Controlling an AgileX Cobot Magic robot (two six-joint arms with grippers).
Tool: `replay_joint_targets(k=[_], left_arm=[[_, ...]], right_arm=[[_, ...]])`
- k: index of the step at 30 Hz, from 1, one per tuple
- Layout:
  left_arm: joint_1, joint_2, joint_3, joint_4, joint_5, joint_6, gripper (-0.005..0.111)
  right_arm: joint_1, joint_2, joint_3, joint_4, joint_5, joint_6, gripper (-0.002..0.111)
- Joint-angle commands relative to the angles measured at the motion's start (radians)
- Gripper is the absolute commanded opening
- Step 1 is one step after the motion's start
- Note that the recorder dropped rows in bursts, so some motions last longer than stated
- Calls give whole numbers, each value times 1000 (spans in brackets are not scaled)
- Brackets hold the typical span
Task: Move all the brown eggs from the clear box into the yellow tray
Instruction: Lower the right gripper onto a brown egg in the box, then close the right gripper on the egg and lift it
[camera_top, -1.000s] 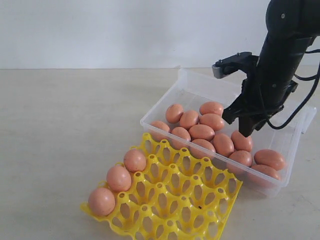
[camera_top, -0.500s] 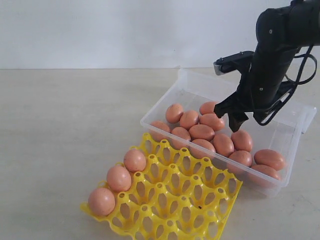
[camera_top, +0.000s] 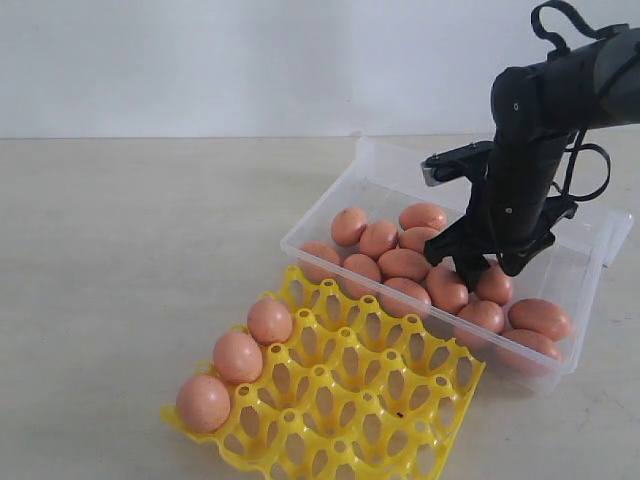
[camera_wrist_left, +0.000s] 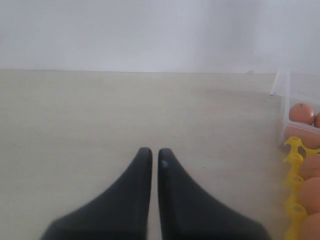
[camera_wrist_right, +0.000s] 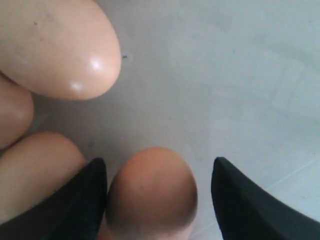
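Brown eggs (camera_top: 403, 263): 3 in yellow tray (camera_top: 380, 400), roughly 12 wait in clear box (camera_top: 400, 175).
We see right gripper (camera_wrist_right: 158, 162) open astride 1 egg, not gripping.

Crowded eggs (camera_wrist_right: 55, 45) beside spread jaws

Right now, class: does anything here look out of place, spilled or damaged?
Nothing stands out. Three brown eggs sit whole in the yellow tray cups, the rest lie inside the clear box, and none are on the table.
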Motion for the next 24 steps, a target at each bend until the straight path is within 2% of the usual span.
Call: replay_joint_targets(k=[1,3,9,18,24], left_arm=[[-5,-3,4,3,-6,3,4],[-5,-3,4,3,-6,3,4],[-5,-3,4,3,-4,3,4],[-5,-3,4,3,-4,3,4],[-5,-3,4,3,-4,3,4]], right_arm=[[-6,5,-4,-7,-4,3,51],[-6,5,-4,-7,-4,3,41],[-6,5,-4,-7,4,8,0],[-6,-4,-4,-39,14,14,0],[-6,-92,-4,-51,-33,41,0]])
